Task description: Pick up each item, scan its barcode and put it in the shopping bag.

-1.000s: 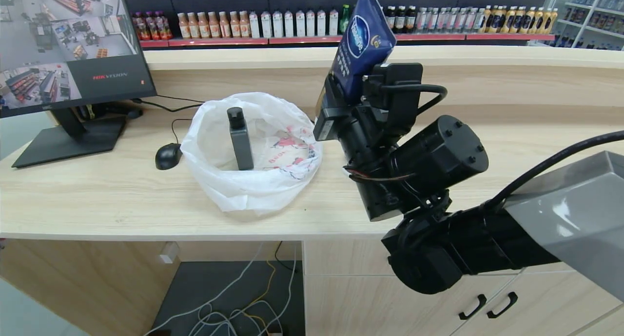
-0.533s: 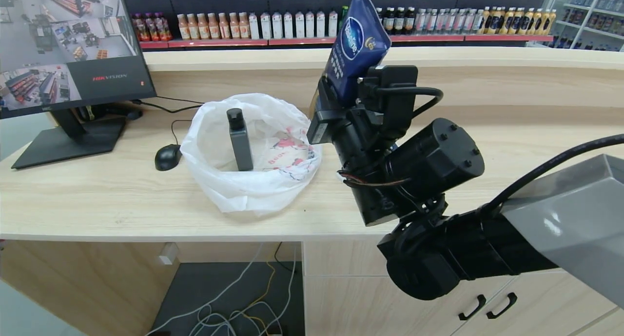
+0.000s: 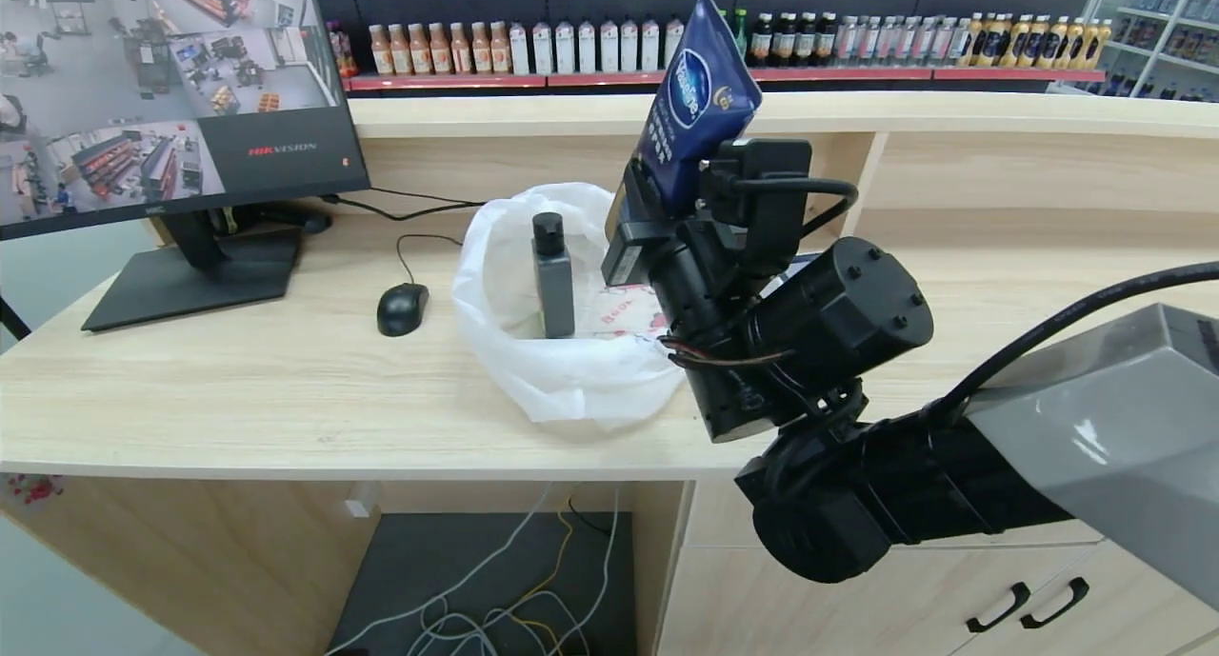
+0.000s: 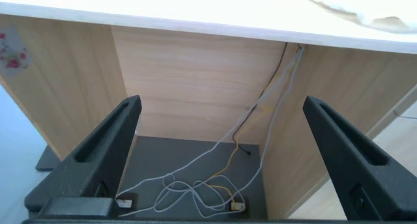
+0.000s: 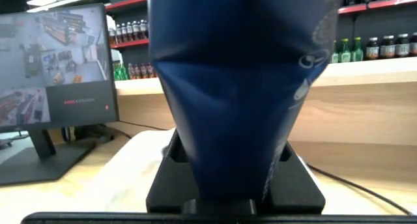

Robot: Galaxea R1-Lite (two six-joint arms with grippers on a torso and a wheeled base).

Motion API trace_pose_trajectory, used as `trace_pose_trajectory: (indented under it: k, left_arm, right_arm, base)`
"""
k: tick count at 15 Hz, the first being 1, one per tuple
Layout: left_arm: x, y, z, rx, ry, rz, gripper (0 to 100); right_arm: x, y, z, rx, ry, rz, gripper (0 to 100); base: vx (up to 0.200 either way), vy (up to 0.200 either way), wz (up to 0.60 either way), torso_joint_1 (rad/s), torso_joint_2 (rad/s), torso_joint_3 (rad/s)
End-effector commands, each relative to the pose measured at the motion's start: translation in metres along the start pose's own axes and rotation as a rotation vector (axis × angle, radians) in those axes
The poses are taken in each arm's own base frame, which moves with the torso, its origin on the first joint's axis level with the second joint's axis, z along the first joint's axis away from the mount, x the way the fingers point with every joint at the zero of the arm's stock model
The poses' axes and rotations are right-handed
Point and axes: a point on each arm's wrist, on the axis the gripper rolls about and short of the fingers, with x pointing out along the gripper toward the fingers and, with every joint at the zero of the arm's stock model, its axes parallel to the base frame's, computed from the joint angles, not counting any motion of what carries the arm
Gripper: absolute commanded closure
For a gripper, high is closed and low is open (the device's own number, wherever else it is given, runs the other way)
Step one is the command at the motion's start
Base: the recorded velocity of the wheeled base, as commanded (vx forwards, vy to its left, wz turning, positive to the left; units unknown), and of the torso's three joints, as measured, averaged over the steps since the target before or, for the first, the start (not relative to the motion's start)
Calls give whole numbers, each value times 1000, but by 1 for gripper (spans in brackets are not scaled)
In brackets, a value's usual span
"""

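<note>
The blue pouch [image 3: 700,94] is standing upright in the upper middle of the head view, and the right gripper [image 3: 659,191] is clamping it by its lower end; the right wrist view is showing the same pouch [image 5: 241,87] rising from between the closed fingers. Over the last second the whole head view has been sliding to the right, so the camera itself is turning. Measured against the white shopping bag [image 3: 562,380], though, the pouch and gripper are now overlapping the bag's right rim, where before they were sitting clear to the right of it. That suggests the pouch is being brought to the bag for dropping in; whether its barcode has been scanned cannot be told. The left gripper [image 4: 221,159] is hanging with its fingers spread wide and nothing between them, facing the cables [image 4: 195,185] under the counter [image 3: 238,389]. Counting: one pouch, one bag, one grey bottle [image 3: 553,280] standing inside it, one mouse [image 3: 402,308] left of the bag, and one monitor [image 3: 162,85] at the upper left.
</note>
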Motion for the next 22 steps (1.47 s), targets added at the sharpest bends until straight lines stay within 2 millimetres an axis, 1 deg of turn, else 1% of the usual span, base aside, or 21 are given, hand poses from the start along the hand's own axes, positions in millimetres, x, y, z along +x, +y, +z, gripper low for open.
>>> trace_pose_trajectory:
  k: [1,2,6,9,10,11,12,14,16,20,22]
  left_arm:
    - [0,0,0,1,0,1,0]
    - [0,0,0,1,0,-1,0]
    - [0,0,0,2,0,1,0]
    - [0,0,0,2,0,-1,0]
    - [0,0,0,2,0,-1,0]
    - [0,0,0,2,0,-1,0]
    - [0,0,0,2,0,1,0]
    - [0,0,0,2,0,-1,0]
    - [0,0,0,2,0,1,0]
    - [0,0,0,2,0,-1,0]
    - [0,0,0,2,0,-1,0]
  right_arm:
    - [2,-4,-1,1,3,-20,100]
    - [2,-4,-1,1,3,-22,100]
    - [4,-6,-6,-42,87,-14,100]
    - [16,-15,-9,-72,119,-37,100]
    - [20,-23,-13,-89,129,-54,100]
    - [20,-31,-21,-103,152,-68,100]
    - [19,-38,-31,-101,174,-83,100]
    - [14,-53,-42,-132,222,-120,100]
    - [13,-66,-49,-140,244,-143,100]
    - [11,-62,-53,-124,293,-130,100]
    - [12,-62,-52,-112,295,-129,100]
  base:
    - [0,200,0,2,7,-2]
    - [0,200,0,2,2,2]
    - [0,0,0,0,0,0]
    - [0,0,0,0,0,0]
    - [0,0,0,0,0,0]
    - [0,0,0,0,0,0]
    - [0,0,0,0,0,0]
    - [0,0,0,0,0,0]
    - [0,0,0,0,0,0]
    - [0,0,0,0,0,0]
    - [0,0,0,0,0,0]
